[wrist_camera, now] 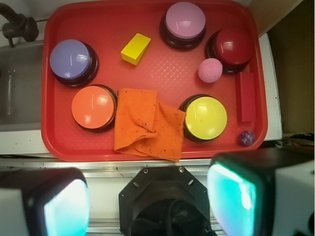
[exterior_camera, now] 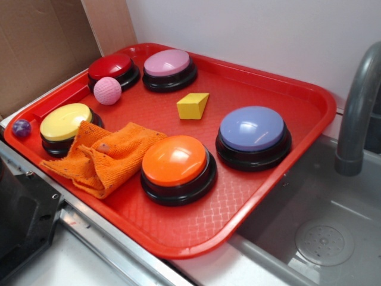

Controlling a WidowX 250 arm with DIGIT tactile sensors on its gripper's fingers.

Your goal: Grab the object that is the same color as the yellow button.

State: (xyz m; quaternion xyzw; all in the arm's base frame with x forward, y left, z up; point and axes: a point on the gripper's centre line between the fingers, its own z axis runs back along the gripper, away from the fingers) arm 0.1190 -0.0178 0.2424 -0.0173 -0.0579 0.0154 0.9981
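**Yellow block lies free on the tray, far from the jaws**

While a grey sink (exterior_camera: 333, 238) and faucet (exterior_camera: 357, 113) sit at the right, a red tray (exterior_camera: 280, 196) covers the bench. On it stand five dome buttons, among them the yellow button (wrist_camera: 205, 117) beside an orange cloth (wrist_camera: 145, 125). The yellow block (wrist_camera: 135, 48) rests alone between the purple button (wrist_camera: 71, 60) and the pink button (wrist_camera: 184, 22). Spread wide, the jaws hang off the tray's near edge, well apart from the block.
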